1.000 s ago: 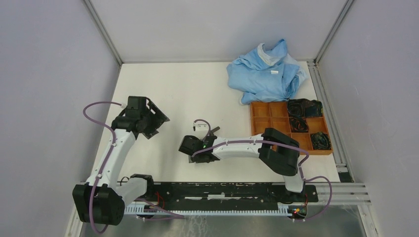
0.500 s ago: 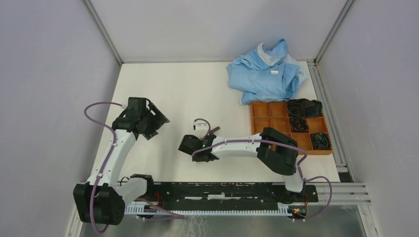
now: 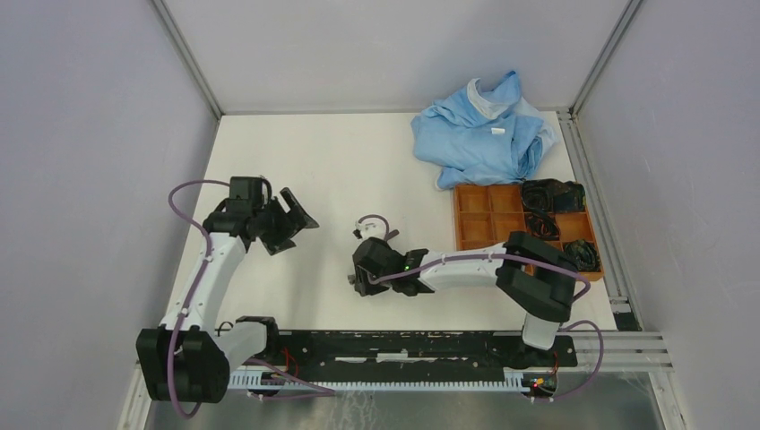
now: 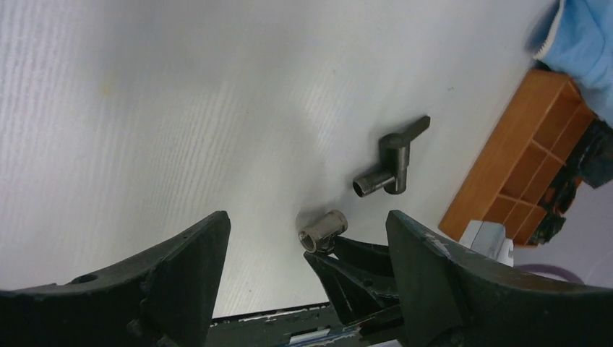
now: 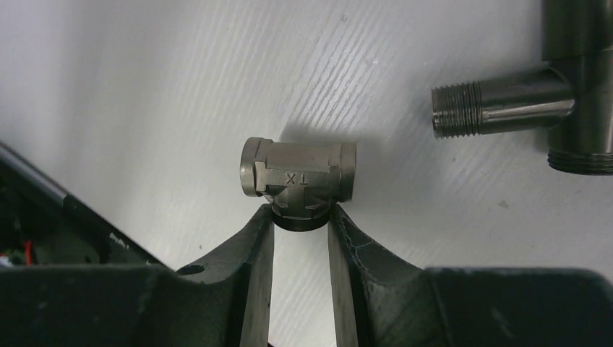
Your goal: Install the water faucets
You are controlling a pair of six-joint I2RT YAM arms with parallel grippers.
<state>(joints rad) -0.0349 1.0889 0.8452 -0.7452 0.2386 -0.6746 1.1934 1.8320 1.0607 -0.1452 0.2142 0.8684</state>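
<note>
A stubby grey metal fitting sits low over the white table, and my right gripper is shut on its short lower branch. From above, that gripper is near the table's middle front. The second water faucet piece, dark with a threaded end, lies just right of the fitting, free of the fingers. The left wrist view shows both: the fitting and the dark T-shaped piece. My left gripper hangs open above the table, empty, to the left.
An orange compartment tray with dark cable bundles stands at the right. A crumpled blue cloth lies behind it. A black rail runs along the near edge. Grey walls close in both sides.
My right gripper has closed on the stubby fitting. The left gripper has swung slightly right and opened a bit wider.
</note>
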